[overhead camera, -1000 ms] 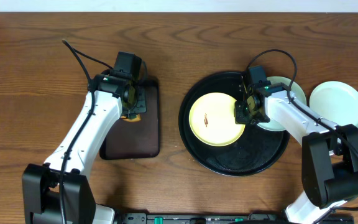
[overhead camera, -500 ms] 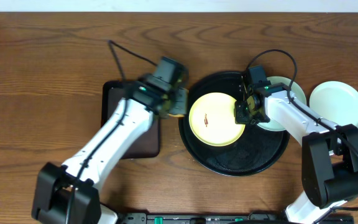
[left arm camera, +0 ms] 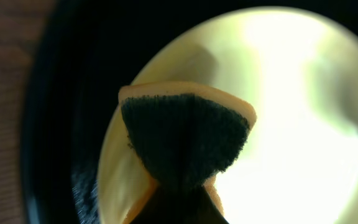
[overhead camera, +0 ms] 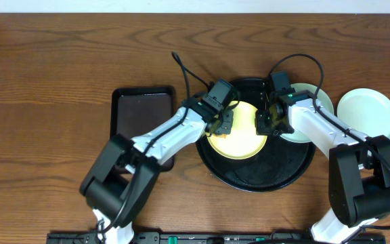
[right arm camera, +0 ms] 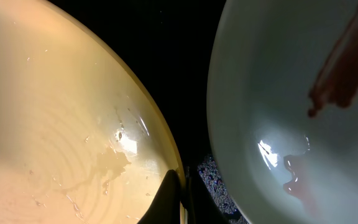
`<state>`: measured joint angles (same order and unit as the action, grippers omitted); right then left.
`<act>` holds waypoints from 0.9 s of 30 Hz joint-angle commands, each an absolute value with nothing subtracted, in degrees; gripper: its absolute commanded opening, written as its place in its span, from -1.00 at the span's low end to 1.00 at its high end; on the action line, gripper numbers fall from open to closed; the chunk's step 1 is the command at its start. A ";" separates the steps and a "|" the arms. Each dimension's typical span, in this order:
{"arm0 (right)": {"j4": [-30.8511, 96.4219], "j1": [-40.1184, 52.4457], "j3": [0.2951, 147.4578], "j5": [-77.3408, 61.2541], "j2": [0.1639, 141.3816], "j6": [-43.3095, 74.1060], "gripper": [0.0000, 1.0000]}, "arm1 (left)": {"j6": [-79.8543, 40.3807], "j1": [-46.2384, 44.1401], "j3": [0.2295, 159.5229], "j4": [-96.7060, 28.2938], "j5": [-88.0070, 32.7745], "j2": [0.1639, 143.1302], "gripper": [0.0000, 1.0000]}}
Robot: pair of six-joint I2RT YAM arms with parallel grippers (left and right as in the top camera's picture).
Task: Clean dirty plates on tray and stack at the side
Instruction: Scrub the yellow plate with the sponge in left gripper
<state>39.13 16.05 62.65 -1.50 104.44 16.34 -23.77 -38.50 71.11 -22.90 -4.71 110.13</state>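
The pale yellow plate [overhead camera: 239,135] lies on the round black tray [overhead camera: 263,173]. My left gripper [overhead camera: 222,129] is shut on a yellow sponge with a dark scouring face [left arm camera: 185,140] and holds it on the yellow plate's left part [left arm camera: 291,124]. My right gripper [overhead camera: 268,123] is shut on the yellow plate's right rim [right arm camera: 166,155]. A mint-white plate [overhead camera: 310,102] with a reddish-brown smear [right arm camera: 334,81] lies at the tray's right edge, close beside the yellow one. A second mint-white plate [overhead camera: 363,114] sits on the table to the right, off the tray.
A dark rectangular tray [overhead camera: 144,122] lies on the wooden table left of the round tray, with my left arm crossing over its right side. Cables arch above both wrists.
My left arm has swung right from the rectangular tray to the yellow plate, carrying the sponge. The smear on the yellow plate is now covered. My right gripper has not moved.
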 commanded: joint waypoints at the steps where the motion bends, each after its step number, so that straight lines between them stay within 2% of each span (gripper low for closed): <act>1: 40.03 16.56 61.56 -0.27 104.66 16.45 -0.98 | -24.08 -39.29 71.85 -22.92 -3.31 112.86 -0.85; 11: 40.03 16.60 61.54 -0.32 104.68 16.47 -0.98 | -24.12 -39.99 71.85 -22.76 -10.31 121.05 -0.85; 15: 40.03 16.60 61.54 -0.30 104.68 16.47 -0.98 | -24.10 -40.38 71.85 -22.04 -17.21 121.84 -0.85; 24: 39.88 16.60 61.54 -0.30 104.68 16.47 -0.98 | -25.76 -39.79 73.36 -18.52 -40.84 121.14 -0.85; 27: 39.86 16.60 61.54 -0.30 104.68 16.47 -0.98 | -26.39 -37.93 75.44 -18.55 -44.64 118.50 -0.85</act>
<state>39.72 16.03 62.65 -0.60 104.44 16.36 -24.73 -38.96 74.13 -17.76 -33.95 118.56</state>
